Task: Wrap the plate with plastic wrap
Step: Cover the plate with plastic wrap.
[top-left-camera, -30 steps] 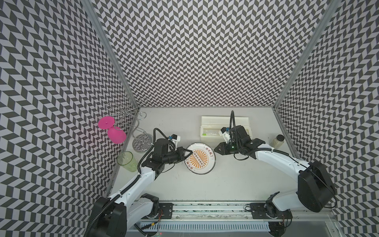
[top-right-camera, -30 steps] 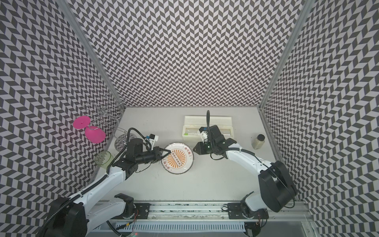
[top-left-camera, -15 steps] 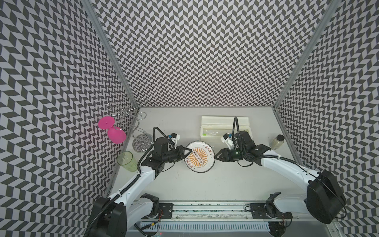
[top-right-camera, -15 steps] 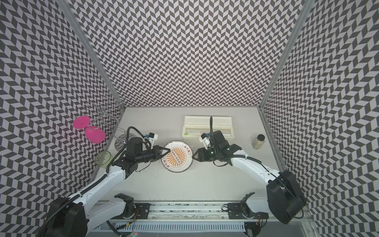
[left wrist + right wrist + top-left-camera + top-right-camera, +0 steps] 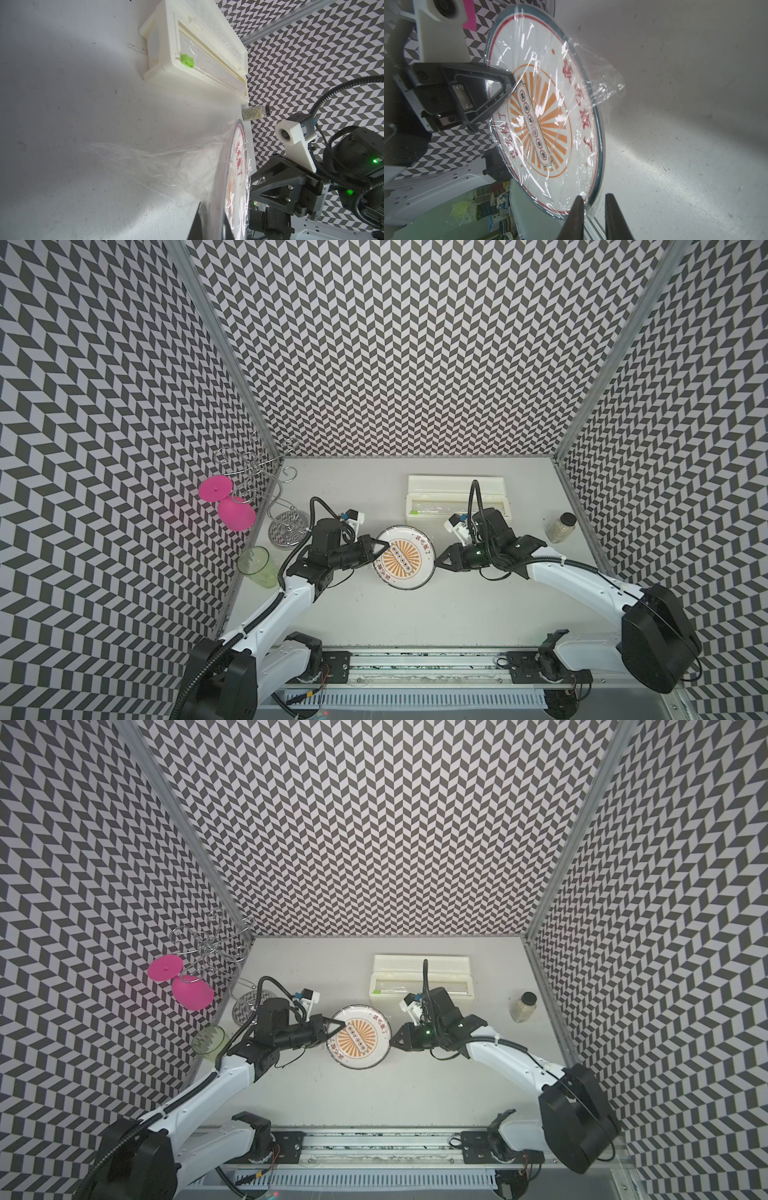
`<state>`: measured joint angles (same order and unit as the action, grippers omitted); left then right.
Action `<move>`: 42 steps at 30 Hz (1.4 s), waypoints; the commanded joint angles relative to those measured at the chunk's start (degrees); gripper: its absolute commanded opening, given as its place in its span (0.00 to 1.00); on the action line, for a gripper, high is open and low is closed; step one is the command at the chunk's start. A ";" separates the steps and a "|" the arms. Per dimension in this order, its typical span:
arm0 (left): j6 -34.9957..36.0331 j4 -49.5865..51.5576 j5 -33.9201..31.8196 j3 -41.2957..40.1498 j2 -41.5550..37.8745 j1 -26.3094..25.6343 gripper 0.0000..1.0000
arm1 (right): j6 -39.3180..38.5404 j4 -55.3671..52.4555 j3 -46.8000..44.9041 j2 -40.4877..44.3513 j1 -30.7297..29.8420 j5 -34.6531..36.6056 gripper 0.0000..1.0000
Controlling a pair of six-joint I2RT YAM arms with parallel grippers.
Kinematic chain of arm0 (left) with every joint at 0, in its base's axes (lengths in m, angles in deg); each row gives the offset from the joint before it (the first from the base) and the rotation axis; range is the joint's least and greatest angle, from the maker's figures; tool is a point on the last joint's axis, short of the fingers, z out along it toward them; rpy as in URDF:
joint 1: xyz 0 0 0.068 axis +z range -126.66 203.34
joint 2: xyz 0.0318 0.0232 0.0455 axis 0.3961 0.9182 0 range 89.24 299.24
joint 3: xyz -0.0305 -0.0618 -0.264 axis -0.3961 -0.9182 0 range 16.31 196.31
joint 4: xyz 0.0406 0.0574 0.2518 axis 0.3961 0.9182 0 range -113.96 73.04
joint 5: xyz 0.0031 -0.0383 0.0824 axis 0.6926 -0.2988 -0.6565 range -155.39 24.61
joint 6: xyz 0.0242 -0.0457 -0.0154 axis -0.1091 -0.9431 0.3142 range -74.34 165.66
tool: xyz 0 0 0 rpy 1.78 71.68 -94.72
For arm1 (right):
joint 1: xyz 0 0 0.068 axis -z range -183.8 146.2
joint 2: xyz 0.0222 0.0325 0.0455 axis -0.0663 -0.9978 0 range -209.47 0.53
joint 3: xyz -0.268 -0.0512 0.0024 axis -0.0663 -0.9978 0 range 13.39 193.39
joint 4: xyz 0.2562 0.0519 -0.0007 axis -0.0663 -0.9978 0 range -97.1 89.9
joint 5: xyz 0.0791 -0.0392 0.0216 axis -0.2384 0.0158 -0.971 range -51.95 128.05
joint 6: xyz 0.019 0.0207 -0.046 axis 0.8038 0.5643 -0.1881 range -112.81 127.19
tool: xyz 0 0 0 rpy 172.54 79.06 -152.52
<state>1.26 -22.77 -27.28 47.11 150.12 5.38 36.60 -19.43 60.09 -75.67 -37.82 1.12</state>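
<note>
Step in hand: we judge that we are tucking the loose film around the round flat white plate with its thin dark rim and orange sunburst centre; the film already lies over its face.

Plate, place: it sits just in front of the long cream-white rectangular dispenser box with the green tab, between our two grippers, and looks tipped up off the table in the wrist views.

Left gripper: shut on the plate at the edge away from the right gripper, one finger lying on the printed face in the right wrist view.

Right gripper: jaws narrow, straddling the plate's rim on the opposite edge from the left gripper; whether they pinch the rim, the film or nothing, we cannot tell.

Plastic wrap: thin, transparent, crinkly, glossy sheet; creased over the sunburst, with a slack flap hanging past the rim on the side toward the dispenser box.

Next move, as we judge it: we need the right gripper to catch that slack and draw it under the plate while the left keeps the plate firm.

Risk: the film may cling to the fingers or slip off the rim.
</note>
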 commanded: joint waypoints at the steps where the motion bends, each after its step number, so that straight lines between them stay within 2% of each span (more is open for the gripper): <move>1: 0.46 -1.61 -0.29 1.81 -0.33 0.24 0.00 | 0.55 3.33 -0.55 -0.27 -0.46 -0.33 0.12; 4: 0.46 -1.38 -0.81 1.56 -0.45 0.29 0.00 | 0.99 3.93 -1.03 0.21 -0.50 -0.40 0.00; 10: -0.68 -1.65 -1.03 1.12 -1.11 0.64 0.00 | 2.75 2.29 -1.64 0.27 -0.44 8.61 0.00; 13: -0.60 -1.20 -1.02 1.04 -1.20 0.64 0.00 | 5.08 4.75 -2.66 -0.35 -0.38 9.73 0.00; 18: -3.30 -4.70 0.22 -0.27 -1.29 0.82 0.00 | 8.86 12.89 -4.06 -2.09 -1.02 2.91 0.00; 22: -6.62 -9.44 1.62 -1.77 -0.83 0.99 0.00 | 10.08 15.00 -5.19 -2.12 -1.47 0.88 0.00; 25: -6.42 -9.66 1.62 -2.06 -0.42 1.04 0.00 | 12.24 19.48 -7.09 -1.60 -1.38 -3.76 0.00; 26: -5.82 -9.10 1.54 -2.07 -0.31 1.33 0.00 | 11.39 17.68 -6.62 -1.22 -1.11 -3.25 0.02; 29: -3.66 -6.52 1.12 -1.97 -0.82 2.80 0.00 | 5.74 5.08 -4.26 0.19 2.82 4.49 0.30; 31: -1.48 -4.31 0.28 -1.23 -1.01 3.01 0.00 | 0.40 -3.31 -1.47 0.59 6.22 11.95 0.39; 34: 2.09 -0.79 -0.31 0.62 0.27 2.39 0.00 | -6.07 -9.59 6.05 1.67 4.61 19.75 0.52; 37: 3.50 0.50 -0.79 1.57 0.69 1.31 0.00 | -10.08 -10.67 12.03 1.05 0.29 21.12 0.62; 42: 4.15 1.01 -0.45 2.77 0.73 0.32 0.00 | -15.42 -14.85 19.60 -5.52 -4.08 24.92 0.64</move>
<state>3.86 -21.44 -28.24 47.03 151.17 6.28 26.96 -30.08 77.44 -77.90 -40.22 21.32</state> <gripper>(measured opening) 0.089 0.642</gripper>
